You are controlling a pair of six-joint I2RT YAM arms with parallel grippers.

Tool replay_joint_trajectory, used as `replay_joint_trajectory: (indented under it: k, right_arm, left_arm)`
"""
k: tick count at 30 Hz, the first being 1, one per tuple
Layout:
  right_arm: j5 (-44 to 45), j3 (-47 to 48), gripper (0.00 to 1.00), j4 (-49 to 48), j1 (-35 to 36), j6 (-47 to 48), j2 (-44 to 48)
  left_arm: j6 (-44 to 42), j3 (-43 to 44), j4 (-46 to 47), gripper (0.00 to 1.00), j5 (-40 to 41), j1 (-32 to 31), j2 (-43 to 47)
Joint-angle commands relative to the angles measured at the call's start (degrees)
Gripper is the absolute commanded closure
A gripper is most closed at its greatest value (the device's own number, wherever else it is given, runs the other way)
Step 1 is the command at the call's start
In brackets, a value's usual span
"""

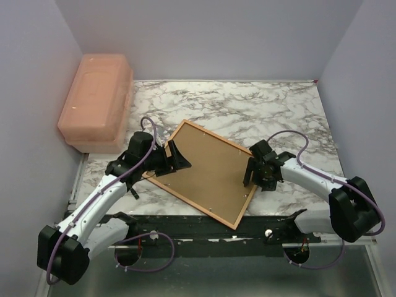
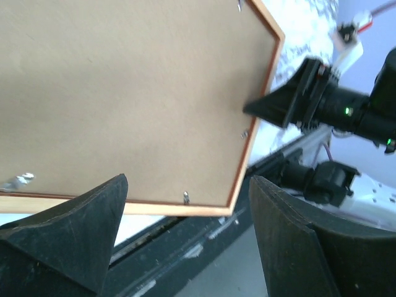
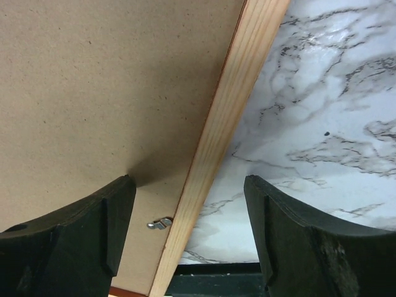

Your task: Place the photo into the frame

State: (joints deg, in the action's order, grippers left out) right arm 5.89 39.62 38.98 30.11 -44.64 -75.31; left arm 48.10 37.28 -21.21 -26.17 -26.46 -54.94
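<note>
The frame (image 1: 189, 202) lies back up on the marble table, its light wood rim around the brown backing board (image 1: 207, 170). The photo is not in view. My left gripper (image 1: 179, 159) is open and empty over the frame's left edge. In the left wrist view its fingers (image 2: 93, 210) spread over the rim (image 2: 154, 207) near a corner. My right gripper (image 1: 250, 176) is open and empty. In the right wrist view it (image 3: 189, 182) straddles the frame's right rim (image 3: 229, 124), one finger over the board (image 3: 93, 80), the other over marble. A small metal turn clip (image 3: 161, 223) sits by the rim.
A pink translucent box (image 1: 96, 102) stands at the back left by the wall. The marble table (image 1: 260, 105) shows behind the frame. A black strip (image 1: 185, 226) runs along the near edge, under the frame's near corner. Walls close in left, right and back.
</note>
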Motion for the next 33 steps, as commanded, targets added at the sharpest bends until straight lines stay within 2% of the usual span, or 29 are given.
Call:
replay_joint_trajectory:
  k: [1,3,7,11,16,20,23,28,30,31,33]
  right_arm:
    - [-1.59,-2.21,0.27,-4.33,0.19,-1.92,-1.56]
    - [-2.35,-3.03,0.38,-5.93,0.21,-1.46,-2.7]
    - [-1.69,-3.61,0.67,-7.39,0.21,-1.34,-2.11]
    - [5.76,-0.87,0.88,-4.02,0.21,0.7,-1.25]
    - [11.44,4.09,0.96,-2.18,0.13,4.31,-2.24]
    - [17.14,6.71,0.97,-2.52,-0.79,6.44,-4.56]
    - [17.4,7.64,0.9,-3.99,-3.03,7.85,-7.33]
    - [12.2,9.95,0.78,-5.17,-4.86,9.21,-11.7]
    - [10.53,10.71,0.48,-4.5,-4.89,8.49,-11.88]
    - [10.04,10.61,0.3,-4.31,-4.91,8.1,-11.39]
    - [9.59,9.61,0.07,-3.93,-4.88,6.46,-9.2]
  left_arm:
    - [-9.03,6.56,-11.96,0.19,8.6,4.38,0.56]
    - [-11.02,8.11,-13.7,0.19,9.66,6.0,-0.27]
    - [-14.89,11.8,-17.41,0.19,9.95,9.89,-3.17]
    - [-16.73,13.34,-18.72,0.19,11.54,12.48,-4.62]
    - [-17.82,12.51,-19.48,0.19,14.81,15.01,-6.33]
    - [-17.04,10.03,-18.33,0.19,16.75,17.27,-8.58]
    - [-15.65,9.39,-17.2,0.19,17.29,18.51,-10.68]
    - [-14.61,9.92,-15.54,0.2,20.59,19.13,-15.78]
    - [-14.45,9.84,-14.77,0.2,21.63,19.24,-17.56]
    - [-14.35,9.71,-14.3,0.2,21.9,19.28,-18.41]
    - [-14.26,9.27,-13.15,0.2,22.77,19.24,-19.98]
